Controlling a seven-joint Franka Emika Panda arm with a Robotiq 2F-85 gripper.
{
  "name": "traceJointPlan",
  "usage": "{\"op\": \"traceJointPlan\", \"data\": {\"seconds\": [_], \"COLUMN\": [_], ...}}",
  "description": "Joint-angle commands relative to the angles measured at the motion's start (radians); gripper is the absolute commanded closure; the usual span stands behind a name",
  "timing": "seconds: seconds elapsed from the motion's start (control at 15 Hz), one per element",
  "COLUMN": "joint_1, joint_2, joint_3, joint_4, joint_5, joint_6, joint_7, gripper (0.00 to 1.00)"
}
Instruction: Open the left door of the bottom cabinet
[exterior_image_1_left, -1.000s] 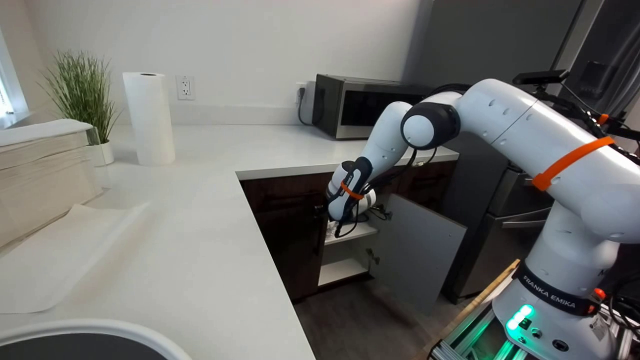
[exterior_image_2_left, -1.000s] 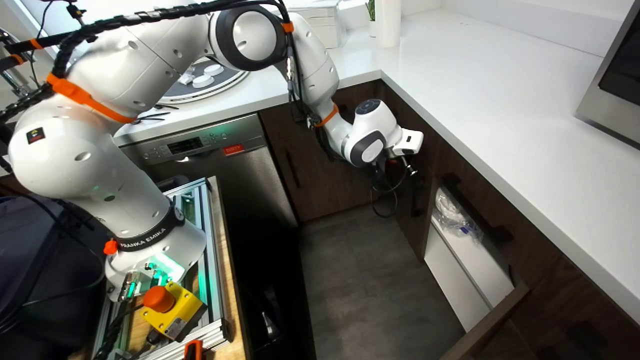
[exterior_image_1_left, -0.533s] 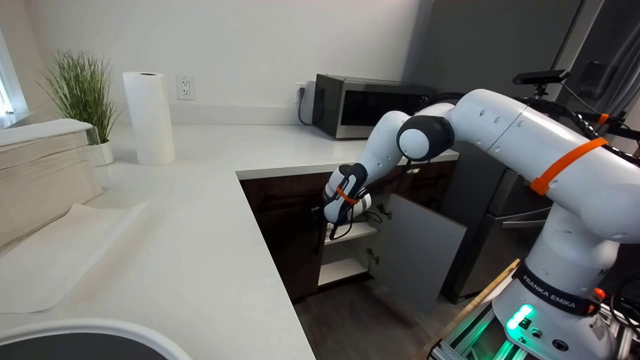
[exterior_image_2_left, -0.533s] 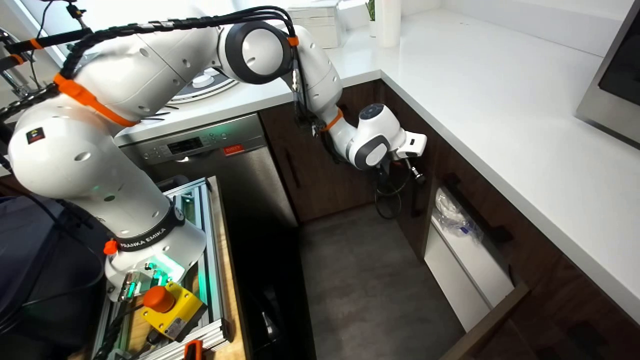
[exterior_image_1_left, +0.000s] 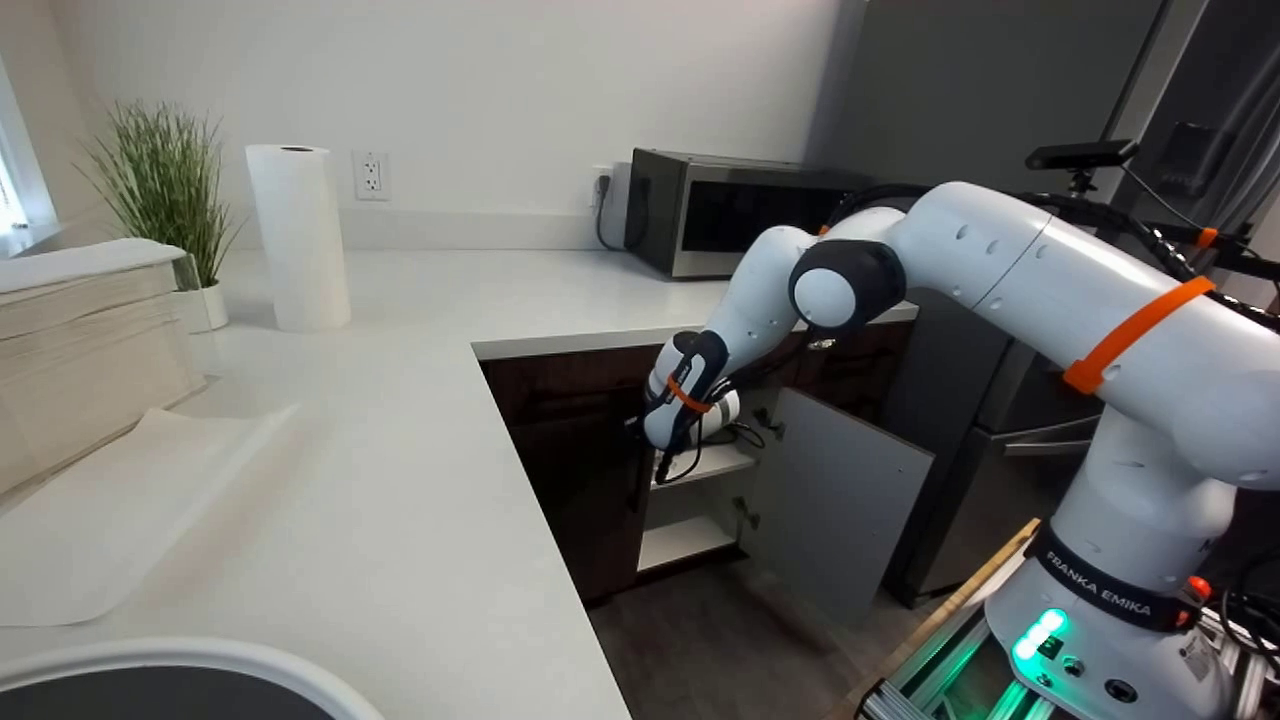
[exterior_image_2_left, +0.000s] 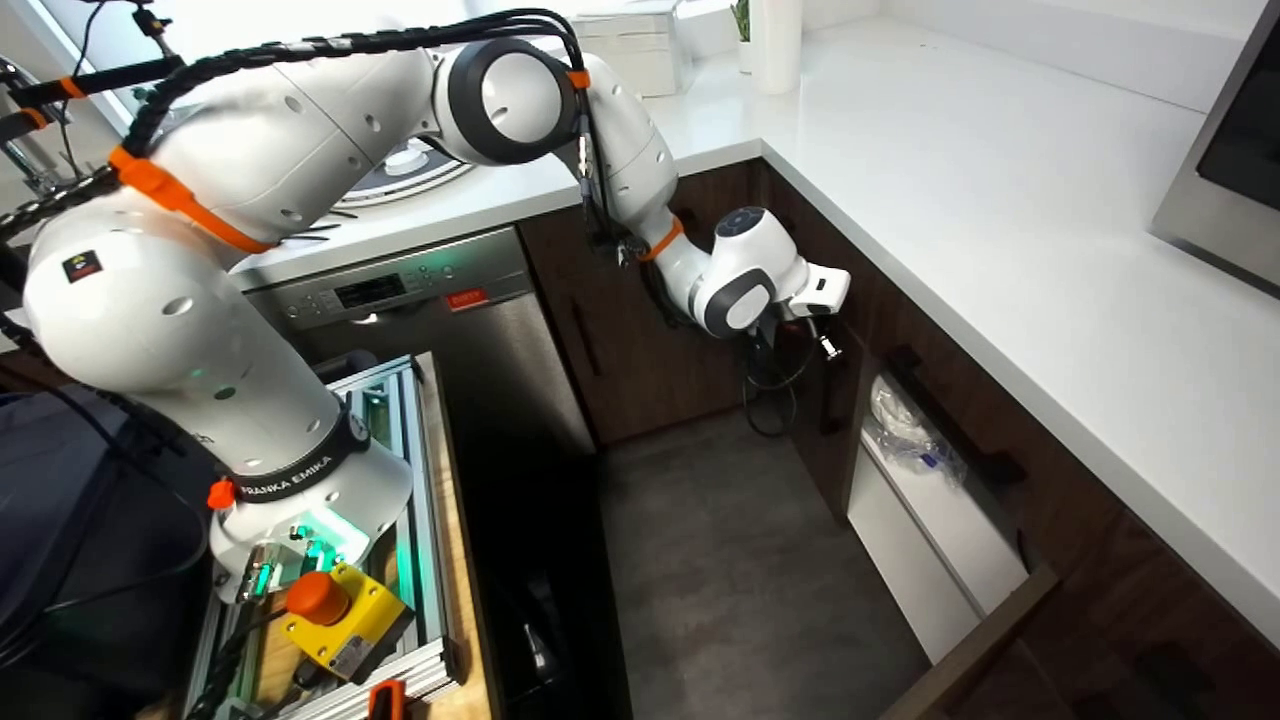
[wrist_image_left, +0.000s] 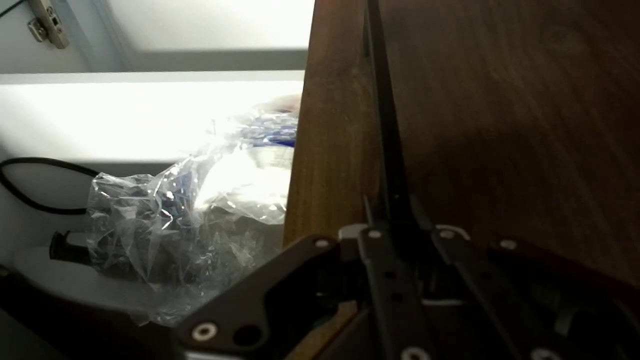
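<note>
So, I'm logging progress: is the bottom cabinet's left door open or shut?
Looks shut: in both exterior views the left door lies in line with the front of the bottom cabinet. Cannot exclude a slight crack.

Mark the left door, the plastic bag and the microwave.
Left door (wrist_image_left: 485, 115): wrist view, brown wood front.
Plastic bag (wrist_image_left: 192, 215): wrist view, its crumpled middle.
Microwave (exterior_image_1_left: 752, 216): in an exterior view, dark front window.

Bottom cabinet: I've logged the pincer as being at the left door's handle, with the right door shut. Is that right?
Not quite: the right door is not shut. It stands wide open, as an exterior view shows. The rest holds: in the wrist view the pincer is at the handle of the left door.
</note>
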Motion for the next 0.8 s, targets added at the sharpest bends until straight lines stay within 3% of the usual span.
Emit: {"op": "traceJointPlan", "data": {"seconds": [0.0, 0.27, 0.73], "joint_1": [0.066, 0.092, 0.049], "joint_2": [-0.061, -0.132, -0.26], "joint_3": [-0.037, -0.029, 0.058], "joint_4": [-0.09, -0.176, -0.303], "joint_5": [0.051, 0.092, 0.121], "joint_6": [-0.088, -0.138, -0.216], "joint_7": [0.047, 0.102, 0.19], "gripper": [0.97, 0.97, 0.97]}}
